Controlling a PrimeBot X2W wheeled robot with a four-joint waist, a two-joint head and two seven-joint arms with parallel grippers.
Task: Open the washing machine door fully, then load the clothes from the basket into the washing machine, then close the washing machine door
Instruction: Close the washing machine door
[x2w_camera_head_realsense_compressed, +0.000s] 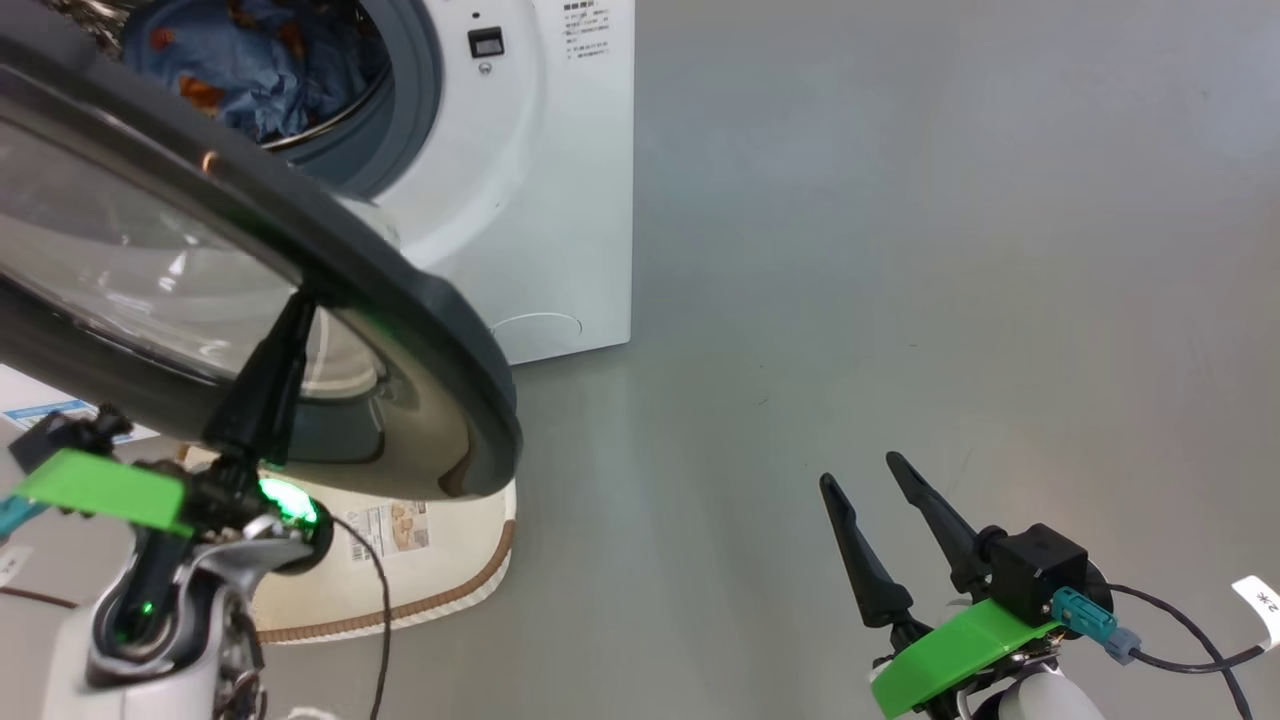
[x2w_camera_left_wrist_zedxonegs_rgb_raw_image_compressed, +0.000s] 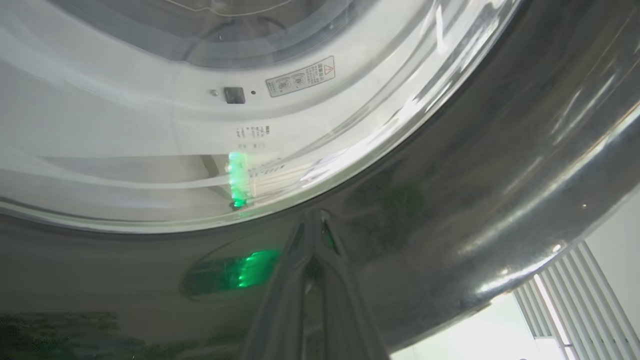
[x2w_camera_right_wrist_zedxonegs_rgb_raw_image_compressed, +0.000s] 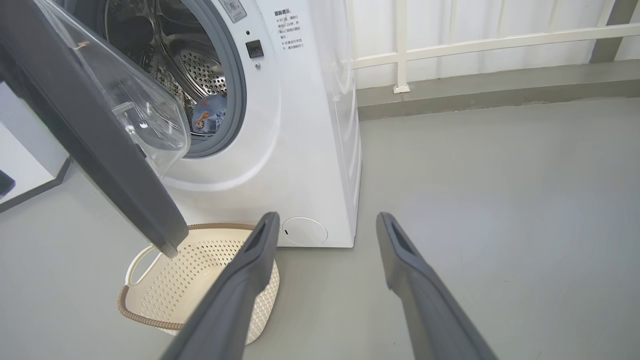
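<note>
Printed on washer (x2w_camera_right_wrist_zedxonegs_rgb_raw_image_compressed: 310, 150) front: small Chinese lines (x2w_camera_right_wrist_zedxonegs_rgb_raw_image_compressed: 287, 25), illegible. Beside opening: warning-triangle sticker (x2w_camera_left_wrist_zedxonegs_rgb_raw_image_compressed: 300, 76). Inside basket (x2w_camera_head_realsense_compressed: 460, 575): label (x2w_camera_head_realsense_compressed: 390, 528), too small to read.

The left gripper (x2w_camera_head_realsense_compressed: 298, 305) sits at the lower left of the head view. Its two dark fingers (x2w_camera_head_realsense_compressed: 262, 385) are drawn together into one blade that slants up and a little to the right. They rise from a wrist with a glowing green light (x2w_camera_head_realsense_compressed: 287, 500) above a pale forearm (x2w_camera_head_realsense_compressed: 130, 650). In the left wrist view the fingers appear to meet at the tips, though glare blurs them. The right gripper (x2w_camera_head_realsense_compressed: 858, 470) rests low on the right, fingers spread wide apart, pointing up and leaning left.
</note>
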